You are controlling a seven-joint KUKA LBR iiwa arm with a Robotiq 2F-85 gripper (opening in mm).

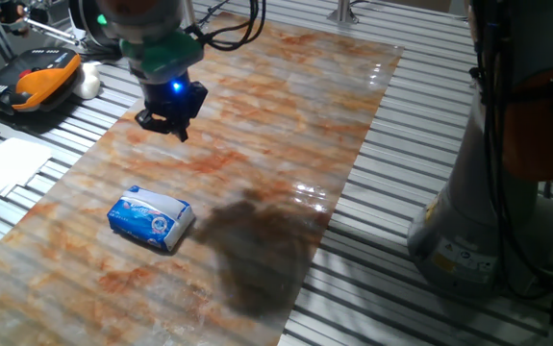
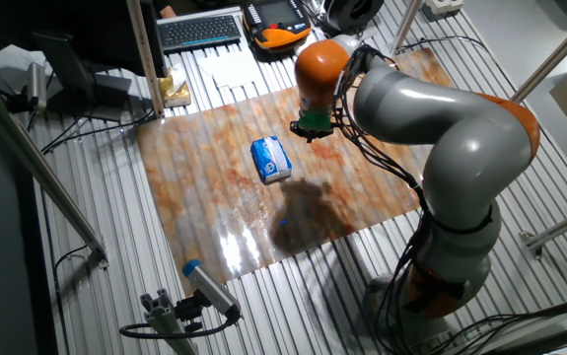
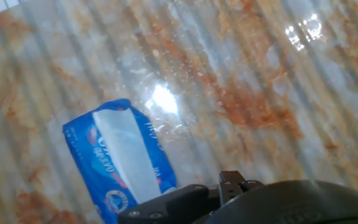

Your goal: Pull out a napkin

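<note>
White sheets: flat stiff paper at the far left of one fixed view, lying on the slatted metal beside the marbled mat.
Orange and black device: far left, behind the sheets, off the mat.
Packet: blue-and-white plastic, lying flat on the left part of the mat, well back from the front edge in one fixed view; in the other fixed view it sits near the middle of the mat.
Napkin: white sheet showing as a strip along the packet's top opening in the hand view, folded down inside the packet, not drawn out.
Pincer: hangs above the mat, beyond the packet and a little right of it, apart from it; a blue light glows on the hand; it holds nothing; its fingers are shut.
Surface: glossy orange-and-white marbled mat with bright glare spots, a dark shadow patch right of the packet.
Arm: grey with orange joints, reaching in from the right in the other fixed view.
</note>
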